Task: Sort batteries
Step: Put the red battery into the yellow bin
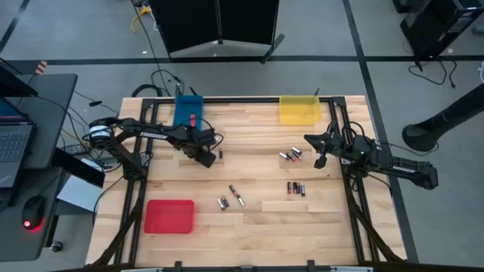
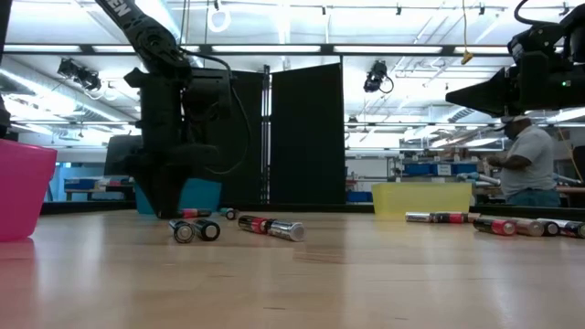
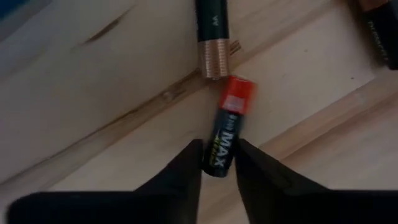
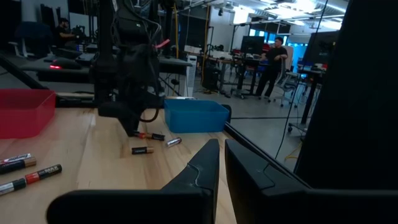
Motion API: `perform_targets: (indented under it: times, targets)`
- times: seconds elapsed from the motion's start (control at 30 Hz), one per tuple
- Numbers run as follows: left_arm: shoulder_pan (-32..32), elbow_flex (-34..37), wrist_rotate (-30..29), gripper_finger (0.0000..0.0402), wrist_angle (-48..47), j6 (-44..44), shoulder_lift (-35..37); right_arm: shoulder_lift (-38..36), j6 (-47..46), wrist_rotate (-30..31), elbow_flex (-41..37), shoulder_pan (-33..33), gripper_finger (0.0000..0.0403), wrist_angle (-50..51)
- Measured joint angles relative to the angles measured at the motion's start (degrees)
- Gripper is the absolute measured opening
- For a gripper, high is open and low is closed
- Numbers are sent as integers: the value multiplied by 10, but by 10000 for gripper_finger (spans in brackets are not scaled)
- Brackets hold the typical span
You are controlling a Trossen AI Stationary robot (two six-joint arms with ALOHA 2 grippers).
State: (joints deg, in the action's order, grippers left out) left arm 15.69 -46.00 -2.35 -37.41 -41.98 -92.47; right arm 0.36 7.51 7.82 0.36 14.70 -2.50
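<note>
A light wooden surface [image 1: 249, 227] is seen from above, framed by two dark arms. Three trays are set on it: a red tray [image 1: 169, 216] at the near left, a blue tray [image 1: 189, 110] at the far left, a yellow tray [image 1: 299, 109] at the far right.

The left claw [image 1: 208, 156] is lowered to the surface just in front of the blue tray. In the left wrist view its two dark fingers [image 3: 186, 171] are set on either side of a black battery with a red end [image 3: 227, 134], the black end lying between the fingertips and the red end pointing away from the claw. Whether the fingers are already pressed on it cannot be told; the battery is lying flat on the wood. A second, dark copper-ended battery [image 3: 212, 34] is lying just beyond the red end, nearly touching it.

The right claw [image 1: 321, 158] is held above the surface at the right side, closed and with nothing in it; in the right wrist view its fingers [image 4: 205, 168] are seen almost together.

The other batteries are scattered: a small group [image 1: 290, 156] just beside the right claw, a row [image 1: 296, 189] nearer the front right, and a few [image 1: 231, 198] at the middle front, well apart from both claws.

A person [image 2: 528, 164] is seen in the room behind the surface in the low view.
</note>
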Motion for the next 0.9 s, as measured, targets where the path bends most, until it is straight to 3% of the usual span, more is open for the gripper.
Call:
perform_targets:
  times: [0.1,0.47,0.63,0.77,0.9]
  targets:
    - [-9,0,0,45,-1,21,2,0,0,0,0,0,39,0]
    - [-86,5,-25,45,32,9,65,0,0,0,0,0,39,0]
    - [-135,5,-59,45,179,29,73,0,0,0,0,0,39,0]
    - [-157,5,-88,45,330,99,63,0,0,0,0,0,39,0]
    - [-162,4,-81,45,474,174,38,0,0,0,0,0,39,0]
